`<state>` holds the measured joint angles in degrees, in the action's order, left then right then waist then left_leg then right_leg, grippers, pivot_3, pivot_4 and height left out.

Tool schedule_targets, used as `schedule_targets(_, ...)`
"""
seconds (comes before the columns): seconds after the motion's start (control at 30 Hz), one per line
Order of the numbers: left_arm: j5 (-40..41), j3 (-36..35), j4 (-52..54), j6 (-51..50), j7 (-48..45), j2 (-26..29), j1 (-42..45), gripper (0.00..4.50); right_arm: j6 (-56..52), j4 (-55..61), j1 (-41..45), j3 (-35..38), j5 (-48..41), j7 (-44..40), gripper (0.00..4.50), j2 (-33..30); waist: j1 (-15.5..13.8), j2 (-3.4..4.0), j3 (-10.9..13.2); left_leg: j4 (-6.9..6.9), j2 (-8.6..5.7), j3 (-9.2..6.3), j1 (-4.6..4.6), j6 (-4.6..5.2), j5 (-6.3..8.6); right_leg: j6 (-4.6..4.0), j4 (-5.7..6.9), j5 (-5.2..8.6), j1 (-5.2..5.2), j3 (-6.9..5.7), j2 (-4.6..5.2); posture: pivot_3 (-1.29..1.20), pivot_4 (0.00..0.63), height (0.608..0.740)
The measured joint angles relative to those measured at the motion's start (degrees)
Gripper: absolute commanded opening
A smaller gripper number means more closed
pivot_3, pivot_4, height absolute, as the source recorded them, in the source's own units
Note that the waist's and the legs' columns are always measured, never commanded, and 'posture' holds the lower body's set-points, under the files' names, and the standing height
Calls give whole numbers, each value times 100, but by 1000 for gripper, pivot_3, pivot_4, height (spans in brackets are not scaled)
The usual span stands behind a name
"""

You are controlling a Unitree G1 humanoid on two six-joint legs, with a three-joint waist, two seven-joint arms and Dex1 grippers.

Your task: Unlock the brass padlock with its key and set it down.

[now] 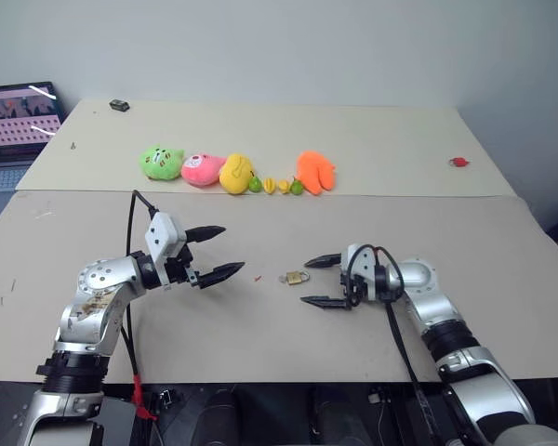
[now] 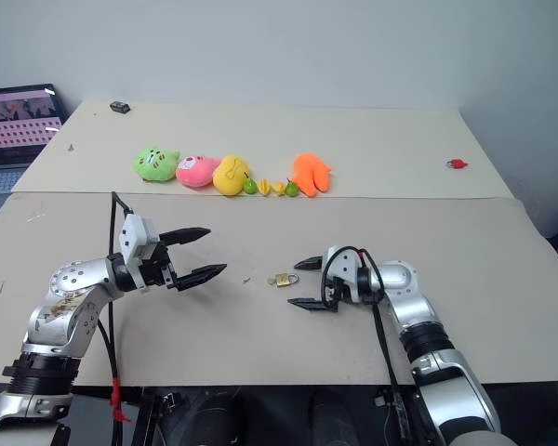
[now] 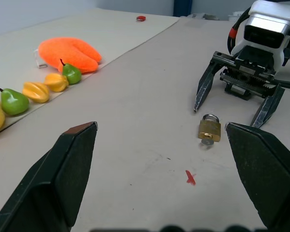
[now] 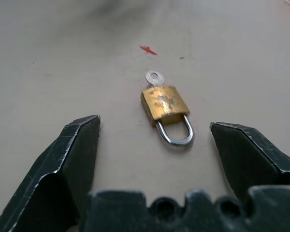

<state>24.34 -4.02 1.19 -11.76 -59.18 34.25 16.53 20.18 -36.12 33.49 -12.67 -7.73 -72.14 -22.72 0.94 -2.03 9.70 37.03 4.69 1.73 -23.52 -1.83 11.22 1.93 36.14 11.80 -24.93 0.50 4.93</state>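
padlock: the brass padlock (image 4: 166,107) lay flat on the counter (image 1: 260,344), mid-front, btw my two hands, nearer my right; touching neither.
key: silvery key (image 4: 154,78) stuck out of the body's end, away from my right hand; shackle loop faced my right hand. Looked seated in the lock, but turned or not: couldn't tell.
shackle: both legs seemed in the body, so prob. not yet unlocked – my guess only.
right fingers: right gripper (image 1: 325,282) low over the counter, released & spread wide, holding nothing, just beside the padlock on its shackle side.
left fingers: left gripper (image 1: 213,251) also spread, empty, raised off the counter, well apart from the lock, aimed toward it.
risk 1: lock is tiny & lies flat; closing low could shove it along the counter rather than pinch it.
risk 2: pinching on the loop would let the body swing, making the key hard to turn.
risk 3: key could be knocked out if a fingertip hit it.
views: right wrist view showed key head & worn brass face; eye views gave only a gold speck, but placed the row of plush toys (image 1: 203,169) & small toy fruits (image 1: 284,186) far behind.
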Motion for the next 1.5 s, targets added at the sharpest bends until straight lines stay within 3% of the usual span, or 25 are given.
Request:
schedule_targets(0.37,53,-294,519,-182,329,93,-392,4500,617,-1152,708,-19,226,-156,4232,386,-6,1,1,-2,0,3,0,0,0,-2,0,-1,0,4,0,0,150,722)
schedule_targets(0.5,59,-368,625,-232,385,116,-446,4500,762,-1270,748,-14,255,-213,3082,390,-8,1,1,-1,0,3,4,-1,0,-2,1,-1,4,5,0,0,150,722)
schedule_targets(0.73,64,-370,684,-243,402,117,-454,4500,824,-1297,748,-2,259,-263,3082,341,-9,1,1,-1,-1,3,4,-1,0,-2,0,-1,5,6,0,0,150,722)
schedule_targets(0.87,63,-367,679,-248,402,116,-371,4500,826,-1297,746,-1,263,-265,2029,307,-13,1,1,-1,-1,3,5,-1,0,-2,1,-1,5,6,0,0,150,722)
schedule_targets(0.9,63,-365,676,-249,401,115,-332,4500,826,-1292,742,0,262,-275,1468,280,-13,1,1,-1,-1,3,5,-1,0,-2,0,-1,6,6,0,0,150,722)
schedule_targets(0.97,63,-360,661,-250,400,115,-284,4500,829,-1257,727,9,249,-312,947,246,-11,1,1,-2,-1,3,5,-1,0,-1,-1,-1,6,6,0,0,150,722)
schedule_targets(1.3,60,-340,526,-250,399,44,-171,4500,828,-1182,677,22,247,-360,912,156,-19,1,1,-1,-1,4,9,-1,0,-1,-1,-1,11,6,0,0,150,722)
schedule_targets(1.5,119,-252,502,-402,417,-83,-102,4500,606,-1159,710,166,303,102,912,68,-19,1,1,-1,-2,4,11,-2,-1,-2,1,-1,12,7,0,0,150,722)
